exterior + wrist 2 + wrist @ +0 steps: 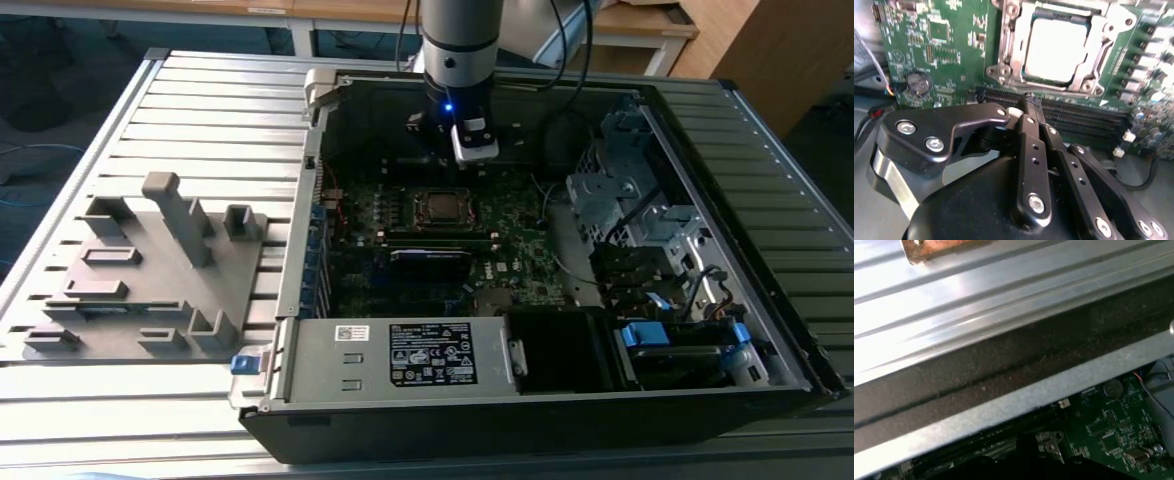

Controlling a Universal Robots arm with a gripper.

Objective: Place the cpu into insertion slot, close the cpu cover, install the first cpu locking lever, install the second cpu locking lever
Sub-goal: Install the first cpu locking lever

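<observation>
Ribbed metal table (pixel 200 90) carries one open computer case (pixel 747 110). One cpu (pixel 1056 50) sits in its insertion slot (pixel 1013 55), just beyond the gripper (pixel 1030 100). Its fingers are clenched together, empty.

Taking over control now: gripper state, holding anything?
Gripper: shut, fingertips together, holding nothing; the cpu already sits in the insertion slot.

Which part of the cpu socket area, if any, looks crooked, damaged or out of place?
Nothing stands out. In the second wrist view the cpu lies flat and square in the insertion slot, with the cpu cover down around it. The gripper hangs beside the socket with its fingers together, holding nothing.
</observation>
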